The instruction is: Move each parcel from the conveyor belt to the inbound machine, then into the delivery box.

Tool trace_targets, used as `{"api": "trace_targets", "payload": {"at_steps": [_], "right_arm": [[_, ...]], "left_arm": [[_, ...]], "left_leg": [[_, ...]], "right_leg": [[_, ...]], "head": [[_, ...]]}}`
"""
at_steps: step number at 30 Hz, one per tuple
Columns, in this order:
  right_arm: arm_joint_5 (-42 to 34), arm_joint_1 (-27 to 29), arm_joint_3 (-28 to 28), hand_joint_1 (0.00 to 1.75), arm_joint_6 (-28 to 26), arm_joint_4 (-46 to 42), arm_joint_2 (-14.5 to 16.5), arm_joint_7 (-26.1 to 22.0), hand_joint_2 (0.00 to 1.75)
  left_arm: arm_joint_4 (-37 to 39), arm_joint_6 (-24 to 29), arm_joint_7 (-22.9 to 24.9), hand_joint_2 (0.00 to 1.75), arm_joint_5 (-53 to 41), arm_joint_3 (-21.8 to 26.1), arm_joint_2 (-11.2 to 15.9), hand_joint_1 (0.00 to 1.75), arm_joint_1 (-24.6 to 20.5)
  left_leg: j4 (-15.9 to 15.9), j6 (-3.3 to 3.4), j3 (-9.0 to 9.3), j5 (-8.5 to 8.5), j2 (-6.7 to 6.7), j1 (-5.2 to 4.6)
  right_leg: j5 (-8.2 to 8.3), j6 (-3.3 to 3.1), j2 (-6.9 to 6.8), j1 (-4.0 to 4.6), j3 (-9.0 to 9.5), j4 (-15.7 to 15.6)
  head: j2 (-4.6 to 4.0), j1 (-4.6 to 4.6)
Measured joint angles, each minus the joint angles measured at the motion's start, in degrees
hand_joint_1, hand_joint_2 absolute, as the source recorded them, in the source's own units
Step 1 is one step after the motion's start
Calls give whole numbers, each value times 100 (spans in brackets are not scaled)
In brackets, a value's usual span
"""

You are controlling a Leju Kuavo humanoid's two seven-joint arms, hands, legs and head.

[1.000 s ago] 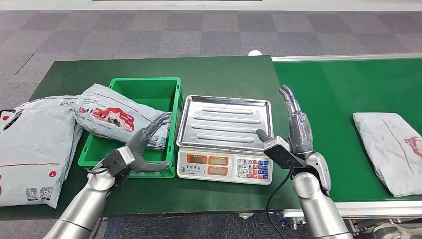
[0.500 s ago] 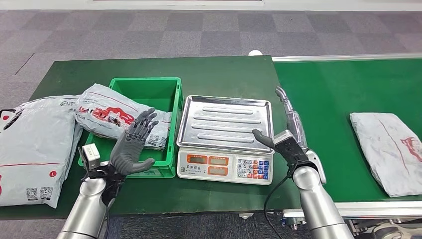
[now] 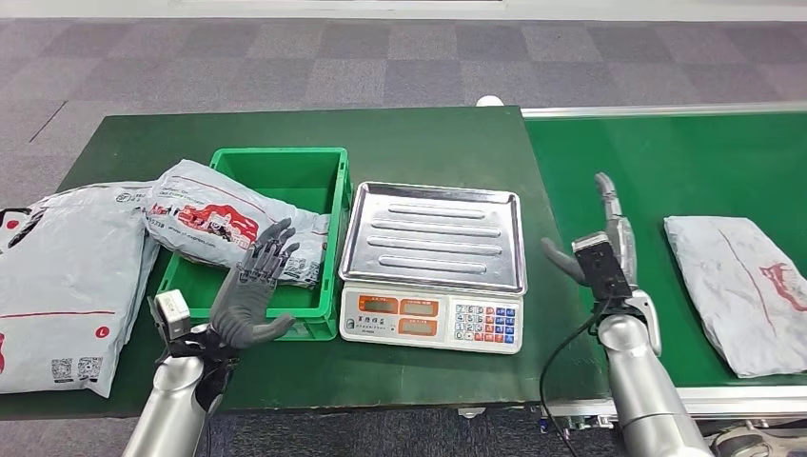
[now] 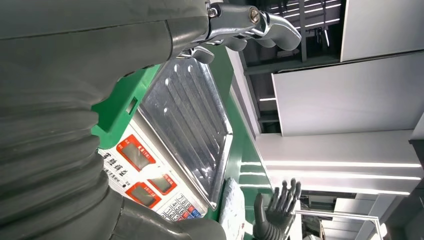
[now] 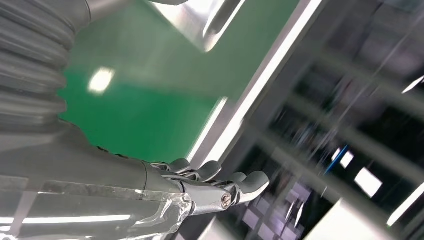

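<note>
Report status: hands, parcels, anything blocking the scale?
Left robot hand open, empty, by green bin. Right robot hand open, empty, near belt parcel. One parcel lying across bin's rim. Scale tray clear.

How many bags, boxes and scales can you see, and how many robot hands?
Parcels: 3, one on the belt, one lying over the crate's left rim, one big one on the table
Green crates: 1
Scales: 1
Robot hands: 2, left hand, right hand
Total: 7
</note>
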Motion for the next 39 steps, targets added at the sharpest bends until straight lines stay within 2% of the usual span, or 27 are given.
{"api": "trace_targets", "payload": {"at_steps": [4,6,10,19,26,30,39], "right_arm": [[503,-48,-411,0,-703,180,-311,355,175],[652,-89,-628,0,-835,354,-448,512,175],[835,-166,-868,0,-834,649,-612,739,175],[1539,-683,-1266,0,-874,2159,-946,1858,175],[2114,-890,-1374,0,-958,2986,-1159,2936,175],[2455,-1040,-1375,0,-731,3410,-1296,3561,175],[2658,-1099,-1375,0,-541,3705,-1418,3810,175]], "left_arm": [[-20,-3,0,175,-4,16,-4,0,38],[-25,-3,0,175,-12,31,-11,0,56],[-13,-32,0,175,5,61,-28,0,59],[101,-281,0,175,34,232,-105,0,33],[139,-284,0,175,28,250,-127,0,47],[180,-262,1,175,25,257,-130,0,52],[270,-224,1,175,-23,257,-130,0,55]], "left_leg": [[0,2,0,-1,-3,-2],[0,2,-1,-1,-4,-3],[0,2,1,-1,0,-3],[0,7,-1,3,-2,-3],[0,8,-3,2,-2,-5],[0,9,-3,3,-3,-5],[0,10,-4,4,-3,-5]], "right_leg": [[0,1,-1,-1,1,0],[1,2,-1,-1,1,0],[2,3,2,-1,0,0],[3,4,-3,-2,0,1],[2,5,-3,-5,-1,0],[2,5,-5,-5,-1,0],[3,6,-6,-5,0,1]], "head": [[0,0],[0,1],[0,-1],[0,1],[0,1],[0,1],[0,-1]]}}
